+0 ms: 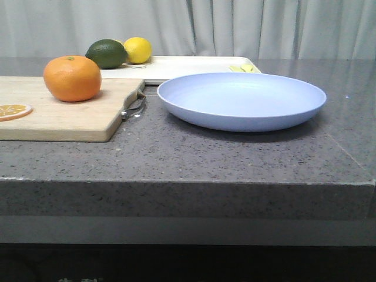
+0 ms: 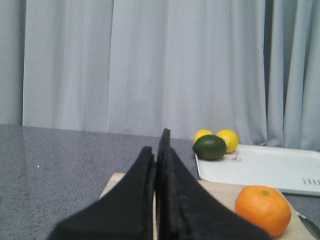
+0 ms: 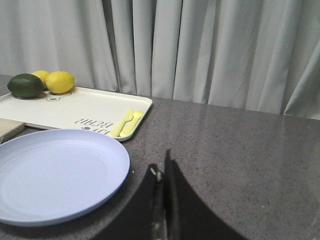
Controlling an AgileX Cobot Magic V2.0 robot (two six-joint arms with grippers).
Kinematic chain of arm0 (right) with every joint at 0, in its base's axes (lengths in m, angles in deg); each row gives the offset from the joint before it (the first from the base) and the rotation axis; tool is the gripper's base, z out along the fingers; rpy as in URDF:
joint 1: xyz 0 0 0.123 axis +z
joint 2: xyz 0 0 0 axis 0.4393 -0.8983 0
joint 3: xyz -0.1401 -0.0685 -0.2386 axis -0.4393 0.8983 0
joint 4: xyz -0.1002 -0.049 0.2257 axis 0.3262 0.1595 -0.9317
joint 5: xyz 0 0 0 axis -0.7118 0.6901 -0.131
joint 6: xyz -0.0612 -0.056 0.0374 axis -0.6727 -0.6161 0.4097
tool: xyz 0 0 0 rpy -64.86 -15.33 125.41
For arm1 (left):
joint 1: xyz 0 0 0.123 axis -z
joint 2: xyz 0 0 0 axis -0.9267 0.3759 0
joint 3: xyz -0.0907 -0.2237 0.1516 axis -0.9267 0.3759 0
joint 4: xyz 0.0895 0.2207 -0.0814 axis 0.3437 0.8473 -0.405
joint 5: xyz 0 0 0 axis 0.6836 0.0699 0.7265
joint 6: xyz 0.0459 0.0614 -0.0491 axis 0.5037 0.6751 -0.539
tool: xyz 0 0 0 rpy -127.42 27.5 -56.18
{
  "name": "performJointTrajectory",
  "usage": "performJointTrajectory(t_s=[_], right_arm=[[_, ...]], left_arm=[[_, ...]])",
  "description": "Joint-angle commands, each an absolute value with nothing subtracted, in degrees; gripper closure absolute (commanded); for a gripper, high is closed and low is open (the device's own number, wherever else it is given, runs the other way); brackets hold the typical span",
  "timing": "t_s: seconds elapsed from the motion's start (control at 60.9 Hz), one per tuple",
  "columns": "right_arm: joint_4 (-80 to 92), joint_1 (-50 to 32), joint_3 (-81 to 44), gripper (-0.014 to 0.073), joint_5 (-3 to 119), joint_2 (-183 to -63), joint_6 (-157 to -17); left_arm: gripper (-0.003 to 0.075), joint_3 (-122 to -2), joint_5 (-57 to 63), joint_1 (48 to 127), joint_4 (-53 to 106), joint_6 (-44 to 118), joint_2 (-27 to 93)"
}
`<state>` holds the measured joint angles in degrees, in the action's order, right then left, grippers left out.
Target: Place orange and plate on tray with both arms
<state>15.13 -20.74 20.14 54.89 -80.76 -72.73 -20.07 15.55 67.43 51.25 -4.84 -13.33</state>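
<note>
The round orange (image 1: 72, 78) (image 2: 262, 209) rests on a wooden cutting board (image 1: 64, 117). To its right, the pale lavender-blue plate (image 1: 241, 100) (image 3: 52, 175) lies on the grey counter. Behind both lies the white tray (image 1: 182, 67) (image 2: 260, 167) (image 3: 75, 107). Neither gripper shows in the front view. My left gripper (image 2: 156, 142) is shut and empty, over the board to the left of the orange. Just right of the plate's rim, my right gripper (image 3: 161, 167) hangs shut and empty.
A dark green lime (image 1: 107, 53) and a yellow lemon (image 1: 137, 50) sit on the tray's far left corner. Yellow utensils (image 3: 126, 123) lie on the tray's right end. An orange slice (image 1: 13, 110) lies on the board. The counter's front edge (image 1: 188, 182) is near.
</note>
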Motion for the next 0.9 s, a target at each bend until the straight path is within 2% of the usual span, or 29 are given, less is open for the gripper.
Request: performJointTrajectory(t_s=[0.0,0.263,0.509,0.607,0.706,0.772,0.887], right_arm=[[14.99,-20.91,13.64,0.0661,49.79,-88.00,-72.99],[14.99,-20.91,4.62,0.0661,51.69,-103.25,-72.99],[14.64,-20.91,4.55,0.0659,51.10,-104.51,-72.87],[14.64,-20.91,4.55,0.0604,50.93,-104.51,-72.87],[14.64,-20.91,4.55,0.0475,50.93,-104.51,-72.87],[14.64,-20.91,4.55,0.0340,50.93,-104.51,-72.87],[14.64,-20.91,4.55,0.0102,50.93,-104.51,-72.87]], left_arm=[[0.0738,-27.47,14.58,67.37,54.43,-4.84,-5.87],[0.0738,-35.89,13.76,67.37,56.10,-4.84,11.95],[0.0738,-36.18,14.23,67.37,55.98,-4.84,15.41],[0.0729,-36.18,14.86,67.37,55.98,-4.84,15.65],[0.0636,-36.18,15.00,67.37,55.98,-4.84,15.65],[0.0499,-36.18,15.00,67.37,55.98,-4.84,15.65],[0.0207,-36.18,15.21,67.37,55.98,-4.84,15.65]])
